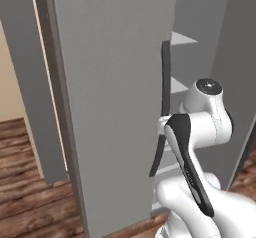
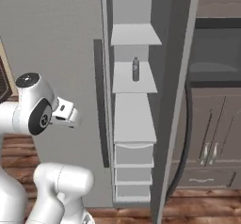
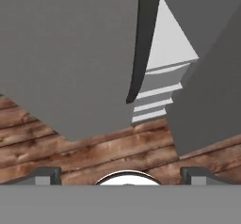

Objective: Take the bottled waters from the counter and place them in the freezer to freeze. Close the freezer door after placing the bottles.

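hand spread, one bottle shelved

Brown wood-plank floor, dark brown cabinets — silver handles — beige wall

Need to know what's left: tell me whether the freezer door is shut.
Open. The freezer door stands ajar, showing pale shelves and one bottle upright inside.

plain grey freezer door, dark handle, brown plank floor
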Available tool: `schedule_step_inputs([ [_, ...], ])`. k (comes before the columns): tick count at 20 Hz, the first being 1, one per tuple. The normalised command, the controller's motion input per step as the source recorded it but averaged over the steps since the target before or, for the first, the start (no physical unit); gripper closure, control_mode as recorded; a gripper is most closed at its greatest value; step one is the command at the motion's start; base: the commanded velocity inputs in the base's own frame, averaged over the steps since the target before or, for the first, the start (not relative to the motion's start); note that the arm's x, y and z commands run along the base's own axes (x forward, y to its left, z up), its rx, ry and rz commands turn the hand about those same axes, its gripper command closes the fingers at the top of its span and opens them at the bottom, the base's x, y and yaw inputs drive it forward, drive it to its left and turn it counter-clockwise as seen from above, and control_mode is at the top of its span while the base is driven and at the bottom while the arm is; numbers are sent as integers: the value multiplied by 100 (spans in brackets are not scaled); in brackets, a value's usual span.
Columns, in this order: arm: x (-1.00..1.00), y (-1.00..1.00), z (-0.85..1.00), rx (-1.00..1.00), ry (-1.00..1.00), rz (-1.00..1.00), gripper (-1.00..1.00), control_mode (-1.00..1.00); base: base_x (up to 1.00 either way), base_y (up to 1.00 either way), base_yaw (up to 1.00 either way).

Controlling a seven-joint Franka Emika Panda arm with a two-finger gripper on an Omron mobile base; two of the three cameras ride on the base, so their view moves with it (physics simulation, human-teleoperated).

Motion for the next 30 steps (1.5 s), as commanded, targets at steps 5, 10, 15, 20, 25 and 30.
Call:
schedule_step_inputs([
  [5,0,0,0,0,0,0,-100,100,-5,75,31],
  [10,0,0,0,0,0,0,-100,100,6,66,38],
  [15,0,0,0,0,0,0,-100,100,26,24,45],
  [20,0,0,0,0,0,0,-100,100,22,42,49],
  [25,0,0,0,0,0,0,-100,100,7,30,46],
  [30,0,0,0,0,0,0,-100,100,15,21,39],
])
